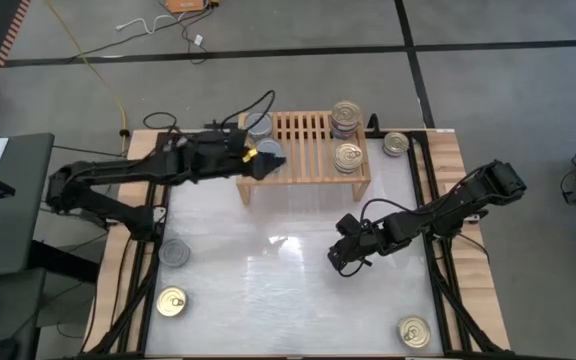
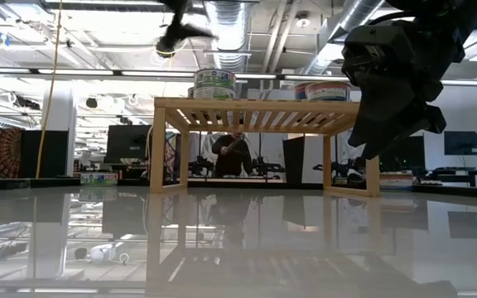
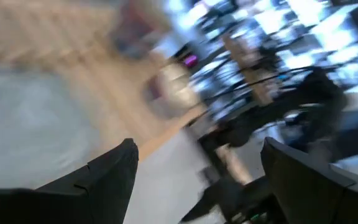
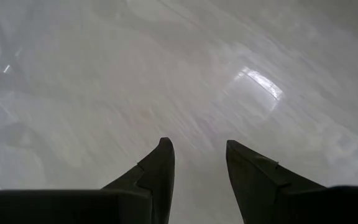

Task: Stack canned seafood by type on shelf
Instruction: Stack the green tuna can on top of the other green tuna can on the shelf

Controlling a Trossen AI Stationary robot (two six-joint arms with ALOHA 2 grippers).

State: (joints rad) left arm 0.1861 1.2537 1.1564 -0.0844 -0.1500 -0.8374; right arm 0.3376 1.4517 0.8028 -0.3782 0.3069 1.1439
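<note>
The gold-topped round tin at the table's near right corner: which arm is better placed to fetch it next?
Probably the right. Its claw hangs open and empty over the bare white table, on the same side as the gold-topped round tin. The left claw is far away at the low light-wood shelf.

I see the table (image 1: 288,300) carrying the shelf (image 1: 303,150) beyond my right gripper (image 1: 346,262). Loose cans lie flat on it: two (image 1: 175,253) (image 1: 171,302) far to that gripper's left, one (image 1: 414,332) at the near right corner, one (image 1: 396,144) beside the shelf.
</note>
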